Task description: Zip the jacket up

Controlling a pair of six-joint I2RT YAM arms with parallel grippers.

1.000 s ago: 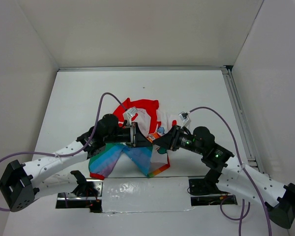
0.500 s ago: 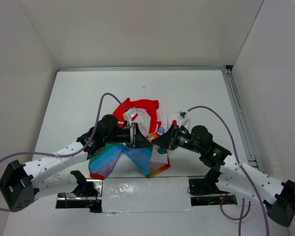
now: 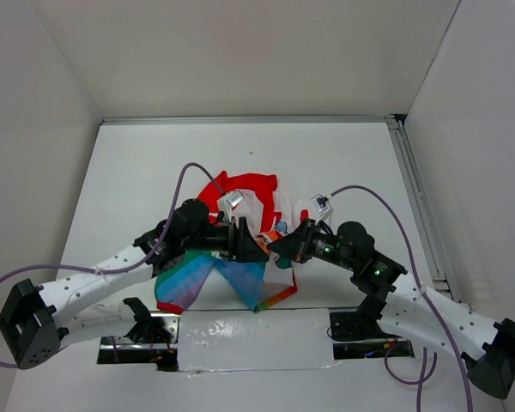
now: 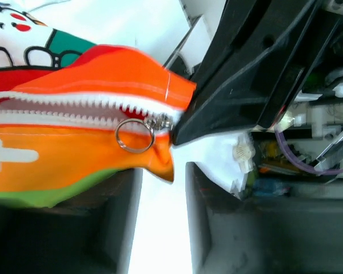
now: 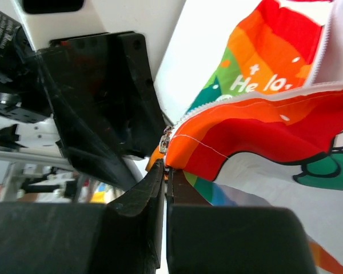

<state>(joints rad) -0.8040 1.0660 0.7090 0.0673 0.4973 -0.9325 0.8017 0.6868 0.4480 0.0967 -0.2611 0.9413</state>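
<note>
The jacket (image 3: 256, 206) lies bunched in the middle of the table, red collar at the back and rainbow panels toward me. Both grippers meet at its bottom hem. In the left wrist view the orange hem (image 4: 74, 154) shows the white zipper and its slider with a ring pull (image 4: 135, 135). My left gripper (image 4: 163, 194) stands open just below the hem's corner, nothing between its fingers. My right gripper (image 5: 167, 174) is shut on the hem edge right under the slider (image 5: 164, 138). From above, the left gripper (image 3: 247, 243) and right gripper (image 3: 275, 249) almost touch.
A shiny taped strip (image 3: 240, 330) runs along the near edge between the arm bases. White walls close in the table on three sides, with a metal rail (image 3: 416, 206) along the right. Purple cables arc over both arms.
My left gripper has opened and let go of the hem. The right gripper has closed onto the hem beside the slider. The rainbow panel has sagged slightly.
</note>
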